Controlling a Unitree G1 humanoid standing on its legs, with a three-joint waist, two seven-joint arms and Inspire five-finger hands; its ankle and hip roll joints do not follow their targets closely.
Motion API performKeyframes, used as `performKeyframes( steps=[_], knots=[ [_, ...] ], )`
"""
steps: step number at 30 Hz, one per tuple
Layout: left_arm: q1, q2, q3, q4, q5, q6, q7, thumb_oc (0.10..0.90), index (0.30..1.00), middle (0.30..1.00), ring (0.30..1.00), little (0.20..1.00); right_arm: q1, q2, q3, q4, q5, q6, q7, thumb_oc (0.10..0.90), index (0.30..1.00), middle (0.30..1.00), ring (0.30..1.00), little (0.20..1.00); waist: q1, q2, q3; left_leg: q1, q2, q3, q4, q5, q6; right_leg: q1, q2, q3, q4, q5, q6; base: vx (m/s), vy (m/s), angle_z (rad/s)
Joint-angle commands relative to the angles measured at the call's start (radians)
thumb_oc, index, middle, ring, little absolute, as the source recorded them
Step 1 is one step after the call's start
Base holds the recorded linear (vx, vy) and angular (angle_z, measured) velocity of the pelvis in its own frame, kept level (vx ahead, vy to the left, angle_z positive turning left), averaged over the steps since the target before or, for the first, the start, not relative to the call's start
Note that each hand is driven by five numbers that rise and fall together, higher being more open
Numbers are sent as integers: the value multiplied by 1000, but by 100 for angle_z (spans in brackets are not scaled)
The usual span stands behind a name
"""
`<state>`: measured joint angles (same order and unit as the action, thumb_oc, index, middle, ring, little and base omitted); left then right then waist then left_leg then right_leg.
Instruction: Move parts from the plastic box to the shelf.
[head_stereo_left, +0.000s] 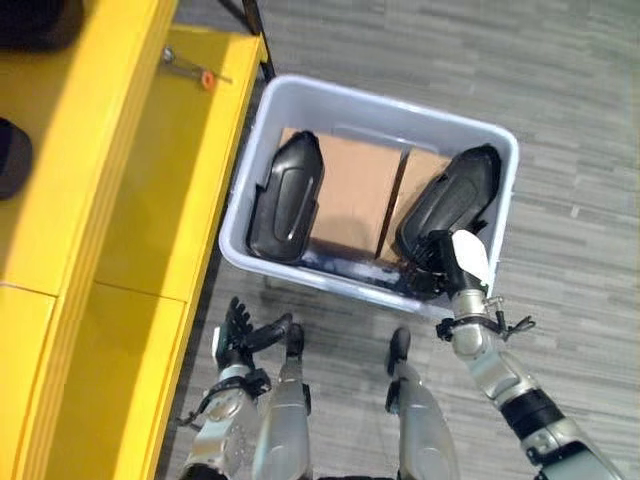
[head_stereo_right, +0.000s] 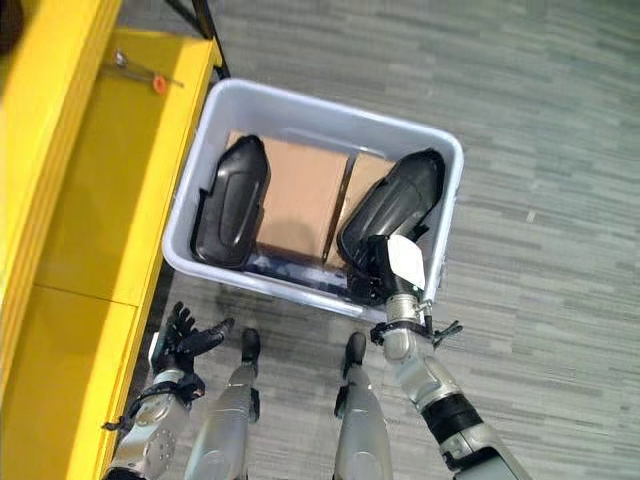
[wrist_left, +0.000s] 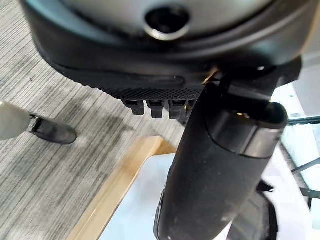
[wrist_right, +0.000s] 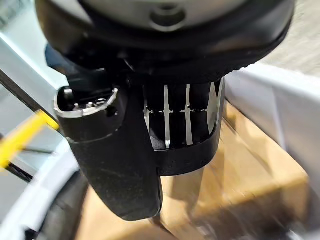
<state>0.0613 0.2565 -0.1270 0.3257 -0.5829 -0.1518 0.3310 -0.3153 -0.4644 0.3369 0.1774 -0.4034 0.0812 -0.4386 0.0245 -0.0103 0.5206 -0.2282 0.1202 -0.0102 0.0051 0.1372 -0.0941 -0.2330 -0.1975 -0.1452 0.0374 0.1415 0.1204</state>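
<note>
Two black parts are in the plastic box (head_stereo_left: 262, 118), which is sitting on the grey floor (head_stereo_left: 580, 120) just beside the yellow shelf (head_stereo_left: 150, 180). The left black part (head_stereo_left: 287, 196) is leaning at the box's left wall, lengthwise front to back. The right black part (head_stereo_left: 450, 196) is tilted at the box's right side, its near end pointing down toward the front wall. The left one is resting on brown cardboard (head_stereo_left: 352, 190) that is covering the box bottom, with a seam between two pieces.

The right hand (head_stereo_left: 440, 262) is reaching over the box's front rim and is touching the near end of the right black part, white thumb cover on top. In the right wrist view the fingers (wrist_right: 182, 125) are hanging down in a row over the cardboard, thumb beside them; cannot tell whether they are clamping on the part or just resting against it.

The left hand (head_stereo_left: 240, 335) is hanging outside the box, near its front left corner, over the floor next to the shelf edge. Its fingers are spread and relaxed, holding nothing.

On the shelf's far end a small metal tool with an orange tip (head_stereo_left: 195, 72) is lying.
</note>
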Motion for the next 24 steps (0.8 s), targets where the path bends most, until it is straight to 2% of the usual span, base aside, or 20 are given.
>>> performKeyframes(
  steps=[1, 4, 16, 24],
  knots=[
    [40, 64, 9, -61, 11, -40, -27, 900, 1000, 1000, 1000, 1000, -83, -27, -57, -106, -53, -136, -34, 400, 300, 300, 300, 300, -4, -31, -120, -22, 52, -55, 10, -41, -19, -4, -84, -5, 62, -73, 61, 74, -19, -7],
    [67, 58, 30, -66, -3, -37, -40, 900, 1000, 1000, 1000, 1000, -78, -46, -66, -174, -54, -159, -9, 400, 300, 300, 300, 300, -10, -36, -168, 16, 60, -43, -3, -43, -19, 23, -80, -4, 54, -73, 67, 66, -10, -1],
    [137, 32, 78, -50, 0, -8, -71, 900, 1000, 1000, 1000, 1000, -70, -82, -84, -327, -25, -210, 65, 400, 300, 300, 300, 300, -24, -42, -292, 120, 76, -17, -30, -69, -13, 100, -68, 16, 45, -97, 74, 76, -7, -6],
    [170, 14, 99, -55, -14, 0, -83, 900, 1000, 1000, 1000, 1000, -116, -111, -54, -369, 10, -229, 118, 400, 300, 300, 300, 300, -22, -35, -332, 158, 90, -17, -17, -86, -14, 127, -55, 25, 83, -138, 66, 51, -27, -3]
  ],
)
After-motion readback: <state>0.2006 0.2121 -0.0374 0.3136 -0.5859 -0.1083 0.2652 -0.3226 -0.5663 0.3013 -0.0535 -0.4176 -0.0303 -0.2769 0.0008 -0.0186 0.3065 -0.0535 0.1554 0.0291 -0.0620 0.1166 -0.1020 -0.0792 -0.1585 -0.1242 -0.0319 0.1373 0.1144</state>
